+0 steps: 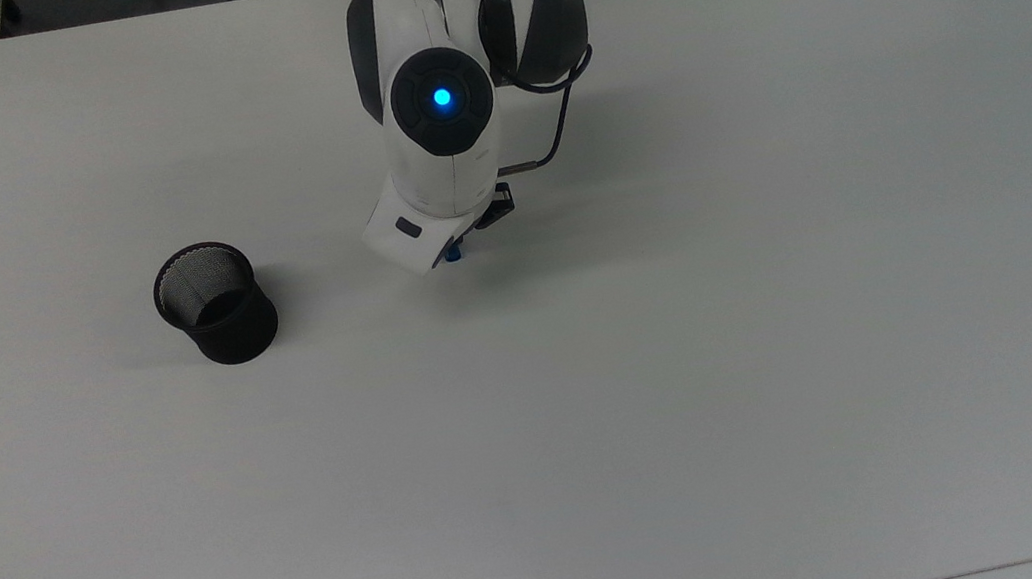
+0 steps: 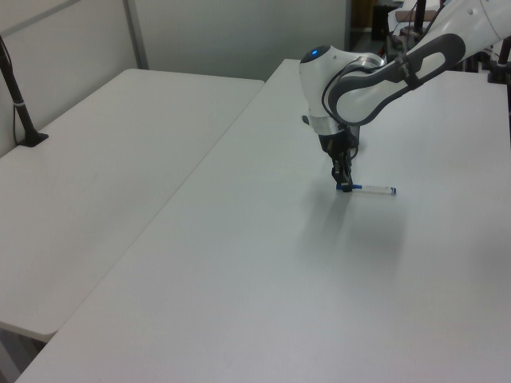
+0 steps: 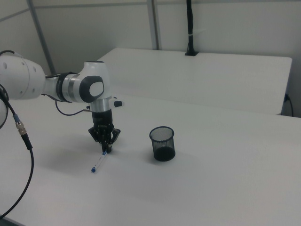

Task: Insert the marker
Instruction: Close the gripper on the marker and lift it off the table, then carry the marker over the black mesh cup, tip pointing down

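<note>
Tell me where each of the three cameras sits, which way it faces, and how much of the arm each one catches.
Top view: overhead, looking straight down on the table; arm seen from above, mesh cup at the top view's left.
Left view: raised beside the table, looking along it; the arm's forward links and gripper at the marker.
Right view: raised on the opposite side; arm, gripper, marker, cup.
Left and right views share gripper and marker.

Even, bright light; soft faint shadows
</note>
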Tool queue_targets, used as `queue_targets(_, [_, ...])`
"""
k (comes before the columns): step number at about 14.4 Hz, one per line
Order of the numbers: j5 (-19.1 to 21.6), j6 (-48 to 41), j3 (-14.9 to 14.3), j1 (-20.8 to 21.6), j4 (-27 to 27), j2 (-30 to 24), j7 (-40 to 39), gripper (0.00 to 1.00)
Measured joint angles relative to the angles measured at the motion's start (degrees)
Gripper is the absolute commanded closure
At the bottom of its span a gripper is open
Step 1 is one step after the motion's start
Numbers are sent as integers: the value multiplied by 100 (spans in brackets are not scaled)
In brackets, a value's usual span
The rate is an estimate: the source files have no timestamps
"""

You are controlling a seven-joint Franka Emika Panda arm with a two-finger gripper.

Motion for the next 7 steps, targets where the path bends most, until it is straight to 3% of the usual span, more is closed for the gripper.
queue_targets(7, [2,2,-66,-67,305,-400,12,98])
